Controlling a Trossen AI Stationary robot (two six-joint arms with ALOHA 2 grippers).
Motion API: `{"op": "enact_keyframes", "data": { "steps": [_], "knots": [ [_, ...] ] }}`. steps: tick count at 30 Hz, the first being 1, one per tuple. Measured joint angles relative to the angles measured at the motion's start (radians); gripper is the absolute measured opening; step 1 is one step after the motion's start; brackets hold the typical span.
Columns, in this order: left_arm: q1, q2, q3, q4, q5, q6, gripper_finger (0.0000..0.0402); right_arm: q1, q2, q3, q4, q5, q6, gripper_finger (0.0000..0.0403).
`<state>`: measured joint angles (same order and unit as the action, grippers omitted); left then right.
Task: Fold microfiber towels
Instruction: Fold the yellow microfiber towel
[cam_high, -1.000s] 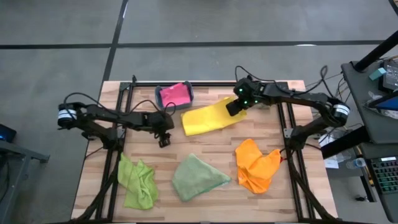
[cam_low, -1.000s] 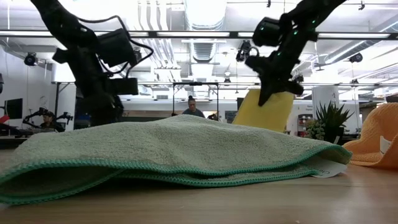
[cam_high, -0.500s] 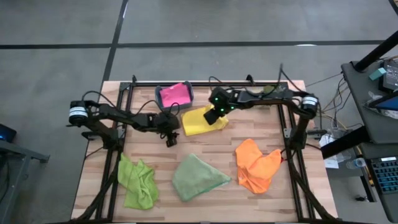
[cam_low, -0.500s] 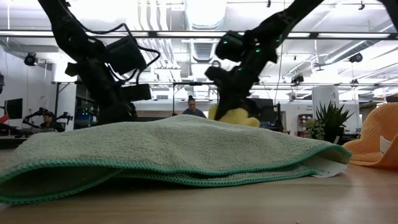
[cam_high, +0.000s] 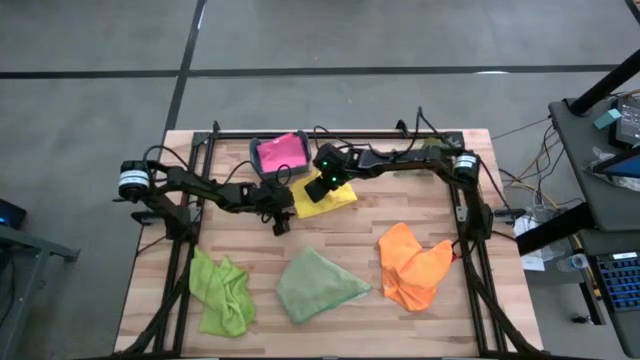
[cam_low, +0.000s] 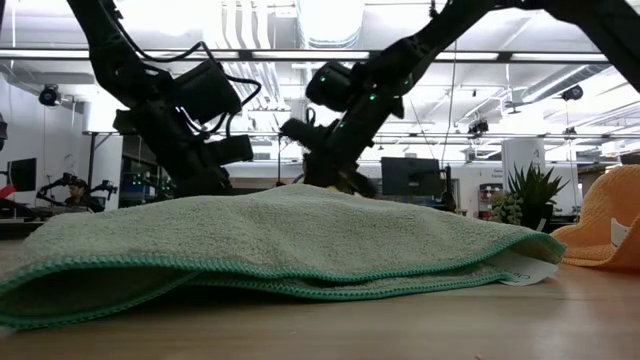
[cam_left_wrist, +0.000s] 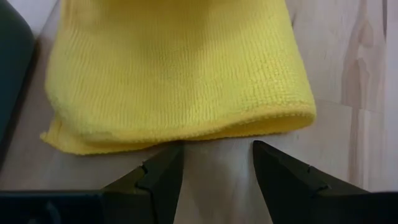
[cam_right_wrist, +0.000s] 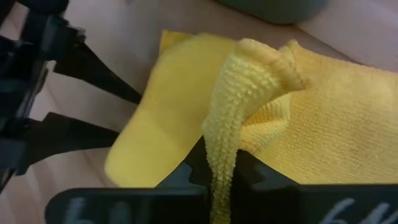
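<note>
The yellow towel (cam_high: 338, 196) lies folded over itself at the table's far middle, beside the teal bin (cam_high: 262, 165) that holds the pink towel (cam_high: 280, 151). My right gripper (cam_high: 316, 189) is shut on the yellow towel's upper layer, low over its left part. My left gripper (cam_left_wrist: 216, 163) stands open on the table just in front of the towel's rounded edge (cam_left_wrist: 249, 121); whether a fingertip touches it, I cannot tell. The lime green towel (cam_high: 222, 290), sage green towel (cam_high: 315, 285) and orange towel (cam_high: 412, 265) lie crumpled along the near side. My right gripper pinches a bunched edge of the yellow towel (cam_right_wrist: 225, 140) between its two fingers, slanting down from the table's right. The pinched cloth stands up as a ridge. The layer behind it drapes over the towel's lower layer (cam_right_wrist: 149, 143), which lies flat on the table.
The sage green towel (cam_low: 280, 240) fills the low view's foreground. Black frame rails (cam_high: 200, 160) run along the table's left, right and far sides. Bare wood (cam_high: 330, 235) lies between the yellow towel and the near row of towels.
My right gripper has swept toward the table's left and down, carrying the yellow towel's right end over its left part. The towel, once stretched long, now lies folded about in half. My left gripper has edged toward the towel and lowered.
</note>
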<state>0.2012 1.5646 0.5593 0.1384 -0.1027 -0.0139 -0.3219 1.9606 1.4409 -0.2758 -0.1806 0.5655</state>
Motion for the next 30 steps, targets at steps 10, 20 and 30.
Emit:
{"op": "enact_keyframes", "data": {
  "steps": [10, 20, 30],
  "knots": [
    [0.000, 0.000, -0.002, 0.010, 0.000, 0.002, 0.0180, 0.022, 0.053, 0.032, 0.024, -0.002, 0.015, 0.0011],
    [0.000, 0.000, -0.003, 0.011, 0.001, 0.001, 0.0180, 0.028, 0.052, 0.032, 0.087, 0.022, 0.029, 0.0011],
    [0.000, 0.000, -0.003, 0.011, 0.001, 0.001, 0.0180, 0.043, 0.052, 0.036, 0.098, 0.069, 0.026, 0.0084]
  ]
}}
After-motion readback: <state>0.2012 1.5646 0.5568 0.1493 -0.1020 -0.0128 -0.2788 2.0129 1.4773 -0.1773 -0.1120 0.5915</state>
